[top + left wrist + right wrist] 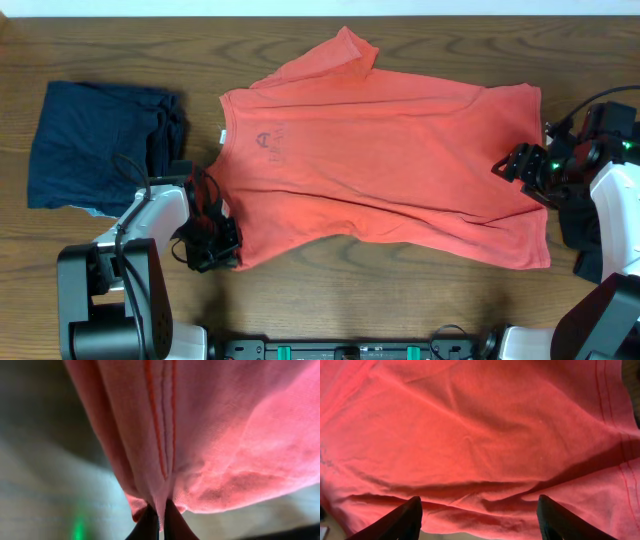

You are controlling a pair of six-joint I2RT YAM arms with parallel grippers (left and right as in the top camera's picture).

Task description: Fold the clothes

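Your left gripper [161, 525] is pinched closed. Its two dark fingers [149, 527] meet almost tip to tip, and a fold of the coral-red T-shirt [400, 150] is caught between them. From that pinch the cloth rises and fans out above the fingertips, and a double line of stitching runs straight up from the grip. Behind the fabric the left wrist view is blurred.

From overhead, this pinch is at the shirt's near-left corner. The rest of the shirt spreads away from the fingers, flat across the wooden table [120, 40]. One sleeve points to the far edge, and there is a faint print by the collar.

Your right gripper [477, 520] is spread wide. Its fingers [400, 520] stand at opposite sides of the right wrist view, and nothing is clamped between them. Red fabric fills everything ahead of the tips and the gap between them, lying in shallow wrinkles. A stitched hem runs off to the right of the right-hand finger. The tips do not touch the cloth. From overhead, this gripper sits at the shirt's right edge.

A folded navy garment [90, 145] lies beyond your left fingers, apart from the shirt.
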